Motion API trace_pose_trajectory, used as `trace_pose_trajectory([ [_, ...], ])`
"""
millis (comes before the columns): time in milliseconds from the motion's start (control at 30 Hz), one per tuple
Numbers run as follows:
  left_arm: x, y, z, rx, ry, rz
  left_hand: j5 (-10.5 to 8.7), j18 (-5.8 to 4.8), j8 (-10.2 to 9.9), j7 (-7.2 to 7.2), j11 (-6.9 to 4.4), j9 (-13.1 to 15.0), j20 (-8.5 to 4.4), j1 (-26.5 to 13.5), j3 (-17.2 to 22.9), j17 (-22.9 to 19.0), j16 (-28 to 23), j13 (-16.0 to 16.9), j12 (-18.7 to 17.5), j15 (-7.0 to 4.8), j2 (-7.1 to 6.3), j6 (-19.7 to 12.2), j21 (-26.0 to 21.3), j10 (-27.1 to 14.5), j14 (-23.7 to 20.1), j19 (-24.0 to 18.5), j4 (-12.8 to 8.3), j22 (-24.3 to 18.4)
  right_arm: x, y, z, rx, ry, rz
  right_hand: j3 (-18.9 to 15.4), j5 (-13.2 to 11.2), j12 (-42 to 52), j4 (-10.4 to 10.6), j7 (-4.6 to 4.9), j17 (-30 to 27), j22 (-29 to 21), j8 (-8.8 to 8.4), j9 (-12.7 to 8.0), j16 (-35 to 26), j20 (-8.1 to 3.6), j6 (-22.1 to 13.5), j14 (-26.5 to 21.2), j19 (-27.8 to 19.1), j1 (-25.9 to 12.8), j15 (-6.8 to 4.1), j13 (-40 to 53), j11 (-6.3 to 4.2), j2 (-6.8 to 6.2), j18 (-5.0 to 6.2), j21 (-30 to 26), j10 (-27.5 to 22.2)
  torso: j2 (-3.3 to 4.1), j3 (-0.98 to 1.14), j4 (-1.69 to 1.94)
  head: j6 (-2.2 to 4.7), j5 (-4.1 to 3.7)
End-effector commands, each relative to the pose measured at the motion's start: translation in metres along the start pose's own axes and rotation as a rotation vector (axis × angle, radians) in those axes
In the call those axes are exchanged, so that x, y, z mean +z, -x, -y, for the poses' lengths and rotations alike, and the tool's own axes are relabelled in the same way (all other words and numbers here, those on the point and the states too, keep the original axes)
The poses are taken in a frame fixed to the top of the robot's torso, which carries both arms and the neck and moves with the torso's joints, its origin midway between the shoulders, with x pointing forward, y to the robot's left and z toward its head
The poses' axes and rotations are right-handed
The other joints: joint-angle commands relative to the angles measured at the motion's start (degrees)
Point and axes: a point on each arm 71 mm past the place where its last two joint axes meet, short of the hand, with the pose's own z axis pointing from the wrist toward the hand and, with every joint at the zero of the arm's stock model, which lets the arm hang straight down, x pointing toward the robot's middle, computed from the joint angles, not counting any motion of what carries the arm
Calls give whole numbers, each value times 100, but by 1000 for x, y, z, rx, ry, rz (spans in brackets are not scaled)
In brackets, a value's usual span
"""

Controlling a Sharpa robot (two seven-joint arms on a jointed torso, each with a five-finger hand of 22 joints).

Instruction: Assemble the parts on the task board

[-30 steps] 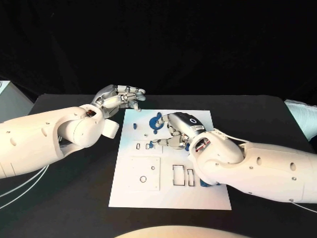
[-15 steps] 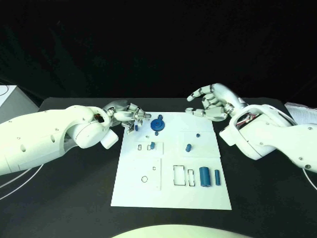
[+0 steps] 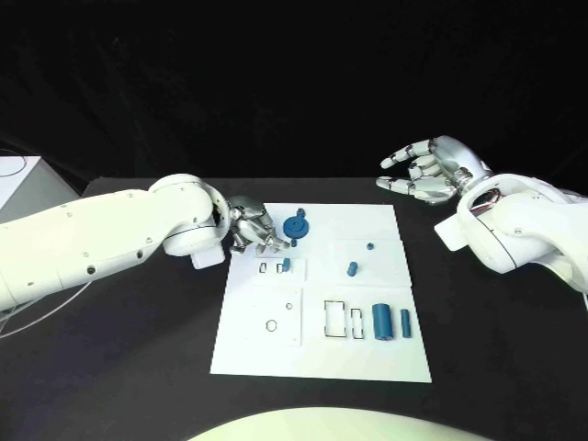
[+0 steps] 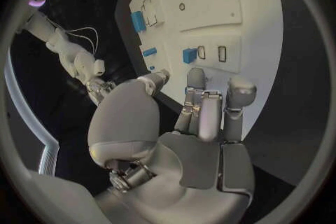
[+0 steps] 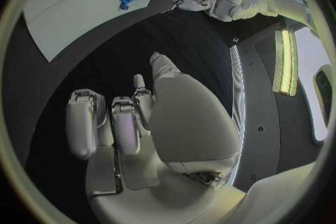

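On the task board point(image 3: 323, 354), blue parts lie. At ten o'clock, the left hand point(image 3: 255, 229) curls by its edge, holding nothing. At two o'clock, the right hand point(image 3: 431, 171) hangs loosely curled, empty.

Task board point(image 3: 323, 349) sits mid-table point(image 3: 506, 349). My left hand point(image 3: 257, 229) is over its far-left corner; right hand point(image 3: 431, 171) well off beyond the far-right corner.

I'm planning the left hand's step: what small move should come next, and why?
Probably ease the left hand down onto the small blue part near its fingers. The hand hovers at the board's edge holding nothing, and the right hand is raised clear of the board.
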Motion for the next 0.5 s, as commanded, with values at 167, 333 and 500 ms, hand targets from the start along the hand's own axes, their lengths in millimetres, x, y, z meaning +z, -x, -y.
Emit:
trace_pose_trajectory([
  [167,6,0,5,175,78,-31,-21,-129,72,-23,-39,61,-11,-127,-64,306,71,99,108,-22,0,-27,71,23,133,70,138,87,0,2,2,17,-13,-21,36,47,-44,-1,4,1298,793,-17,-16,-25,-21,-63,534,128,5,-21,206,13,-67,80,-38,-47,12,-2,-5,-44,-12],
  [333,12,-4,10,197,79,-38,-21,-133,83,-26,-41,75,-12,-144,-85,320,79,112,120,-24,-1,-29,83,24,139,79,165,107,0,3,2,14,-16,-19,36,47,-44,-1,4,1298,793,-17,-16,-25,-21,-63,534,128,5,-21,206,13,-67,80,-38,-47,11,-9,1,-97,-24],
  [500,14,-7,13,204,77,-45,-21,-135,85,-26,-41,78,-12,-146,-88,320,79,101,113,-24,0,-30,87,16,139,84,169,115,1,3,3,12,-21,-21,39,58,-44,1,7,1295,796,-20,-19,-26,-20,-71,534,130,-1,-20,204,15,-67,78,-34,-48,7,-11,-1,-127,-34],
])
